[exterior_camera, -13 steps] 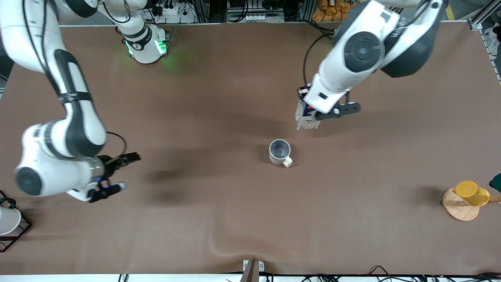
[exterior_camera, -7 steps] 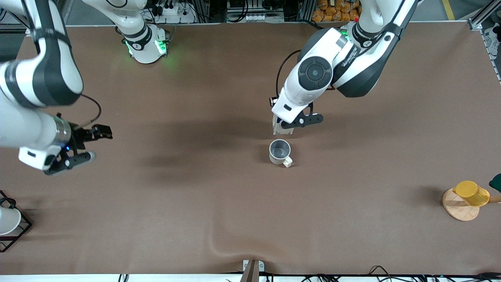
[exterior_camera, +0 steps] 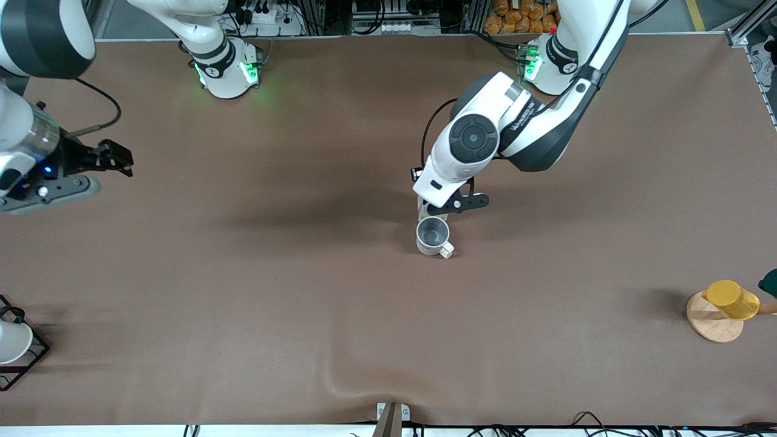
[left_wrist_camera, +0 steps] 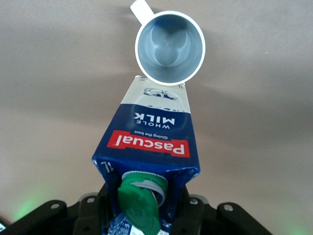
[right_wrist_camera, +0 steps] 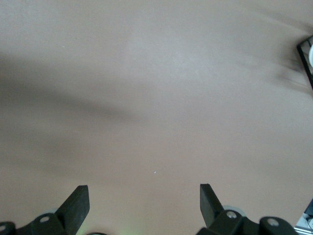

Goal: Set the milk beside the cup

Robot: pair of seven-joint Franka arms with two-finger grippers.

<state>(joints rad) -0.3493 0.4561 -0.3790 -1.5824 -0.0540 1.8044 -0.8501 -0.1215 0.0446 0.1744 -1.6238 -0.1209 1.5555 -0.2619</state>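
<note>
Since a second ago the left end effector (exterior_camera: 446, 208) has come in from the right of the frame and dropped toward the middle, so that the small dark-blue gable-top milk carton (exterior_camera: 423, 209) with its green round cap (left_wrist_camera: 140, 205) and red label band now sits just above the cream-beige cylindrical mug (exterior_camera: 433, 237) in the front view, farther from the camera than the mug. Its fingers are clamped on the carton's upper part, near the cap. From the left wrist view the carton's (left_wrist_camera: 149, 152) base appears to meet the mug's (left_wrist_camera: 169, 47) rim, though I can't say for sure whether they touch or whether the carton rests on the brown table (exterior_camera: 303, 303).

Meanwhile the right end effector (exterior_camera: 97, 173) has pulled up and away to the upper left edge of the frame, over bare table, and is still moving there with its fingers (right_wrist_camera: 77, 204) spread wide and holding nothing.

Lower right, a yellow cup (exterior_camera: 732, 299) sits on a wooden disc (exterior_camera: 710, 321); lower left, a white cup (exterior_camera: 12, 341) rests in a black wire rack (exterior_camera: 27, 361).
</note>
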